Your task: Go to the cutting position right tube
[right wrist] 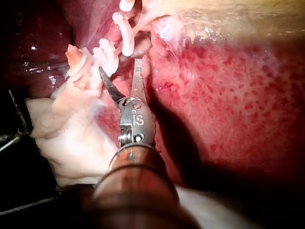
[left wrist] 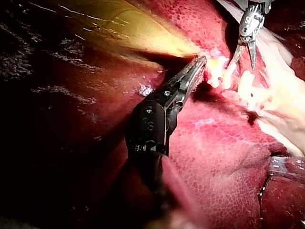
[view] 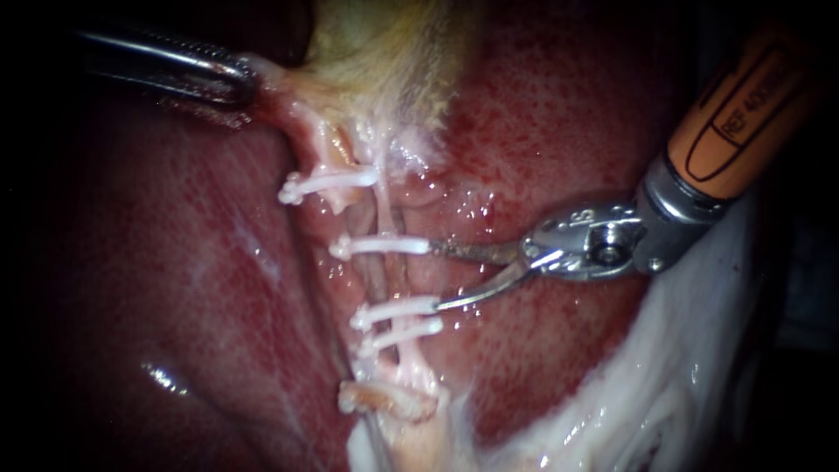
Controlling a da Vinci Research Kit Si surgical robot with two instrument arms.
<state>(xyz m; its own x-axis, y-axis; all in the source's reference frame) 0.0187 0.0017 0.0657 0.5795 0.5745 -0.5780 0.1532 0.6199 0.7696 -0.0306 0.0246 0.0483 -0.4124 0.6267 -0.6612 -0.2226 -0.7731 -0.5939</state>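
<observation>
R instrument (view: 435, 278): tool open, holds nothing; right tube (view: 395, 280) just ahead of tips, running crosswise betw clips (view: 380, 246); L instrument (view: 245, 83) tool clamped on gallbladder (view: 384, 52)

Red liver (view: 175, 288) w/ yellowish gallbladder (view: 393, 52) at top, whitish material (view: 673, 385) lower rt.

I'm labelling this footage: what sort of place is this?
Probably a surgical bench, seen close up: a liver and gallbladder, white clips across a tube, with the left instrument and right instrument at the tissue.
</observation>
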